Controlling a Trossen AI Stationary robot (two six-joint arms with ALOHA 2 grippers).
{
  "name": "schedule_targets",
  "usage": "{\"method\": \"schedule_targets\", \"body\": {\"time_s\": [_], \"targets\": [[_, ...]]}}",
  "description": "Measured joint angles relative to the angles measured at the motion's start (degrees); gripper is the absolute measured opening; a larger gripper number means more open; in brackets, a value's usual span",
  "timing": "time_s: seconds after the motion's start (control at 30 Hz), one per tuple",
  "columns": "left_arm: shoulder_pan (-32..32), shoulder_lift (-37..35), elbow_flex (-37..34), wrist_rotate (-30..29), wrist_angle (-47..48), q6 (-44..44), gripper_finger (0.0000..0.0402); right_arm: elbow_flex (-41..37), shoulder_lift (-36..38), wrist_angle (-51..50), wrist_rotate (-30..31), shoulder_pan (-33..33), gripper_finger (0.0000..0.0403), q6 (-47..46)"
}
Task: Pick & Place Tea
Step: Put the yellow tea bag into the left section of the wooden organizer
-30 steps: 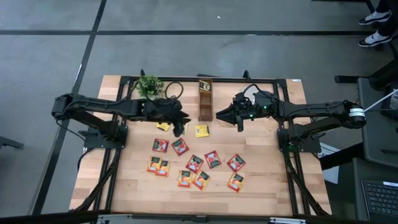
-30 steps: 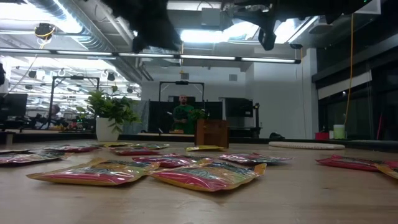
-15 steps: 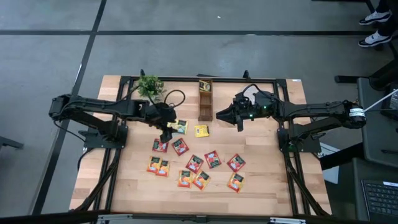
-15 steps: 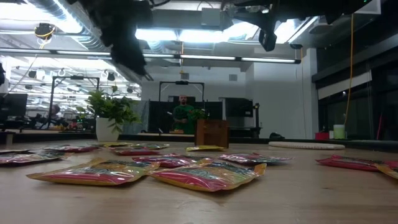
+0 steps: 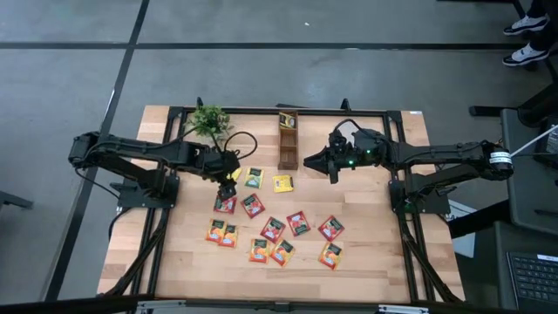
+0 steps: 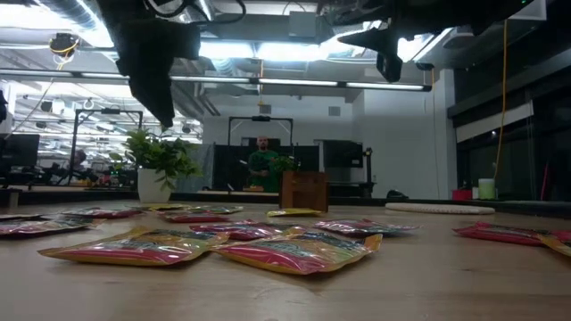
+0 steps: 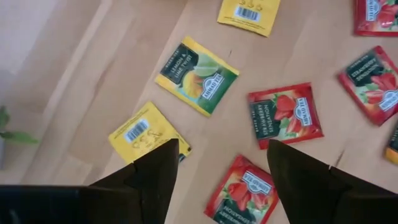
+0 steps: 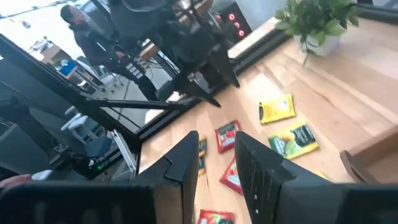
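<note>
The left gripper (image 5: 230, 172) hangs left of centre in the overhead frame, its fingers (image 7: 155, 171) spread apart with nothing between them. Through the gap, its wrist camera shows a red sachet (image 7: 244, 191) flat on the worktop (image 5: 375, 253), a yellow sachet (image 7: 143, 133) lying barcode side up just beside one finger, and a yellow-green sachet (image 7: 196, 76) a little farther out.

The right gripper (image 5: 334, 168) hovers right of centre in the overhead frame, above bare wood near the wooden box (image 5: 288, 139). Its fingers (image 8: 186, 163) stand slightly apart and hold nothing (only a narrow gap shows between them).

The rest of the tea (image 5: 275, 231) lies scattered flat across the middle and lower part of the overhead frame, mostly red and orange, with one yellow sachet (image 5: 282, 183) just below the box. A small potted plant (image 5: 210, 119) stands at the upper left of the worktop. In the level view a person (image 6: 261, 165) stands far back in the room.
</note>
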State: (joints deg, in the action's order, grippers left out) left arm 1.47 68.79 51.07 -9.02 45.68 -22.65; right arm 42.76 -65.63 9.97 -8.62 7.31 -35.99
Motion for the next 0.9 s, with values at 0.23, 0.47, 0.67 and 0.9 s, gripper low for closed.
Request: {"method": "schedule_targets", "body": {"time_s": [0.23,0.47,0.67,0.9], "targets": [[-1.5,0.0,0.0,-4.0,0.5,-0.8,0.0228,0.0,0.0,-1.3,0.0,0.0,0.0106,-1.1],[-1.2,0.0,0.0,-3.4,-4.4,1.2,0.0226,0.0,0.0,-3.0,0.1,0.0,0.0106,-1.1],[0.3,0.0,0.0,-3.4,-11.3,2.0,0.0228,0.0,-1.0,-11.0,-0.5,0.0,0.0106,-1.4],[0.7,1.6,0.1,-1.8,-19.7,5.6,0.0224,0.0,-4.0,-10.3,-2.9,-0.1,0.0106,-2.8]]}}
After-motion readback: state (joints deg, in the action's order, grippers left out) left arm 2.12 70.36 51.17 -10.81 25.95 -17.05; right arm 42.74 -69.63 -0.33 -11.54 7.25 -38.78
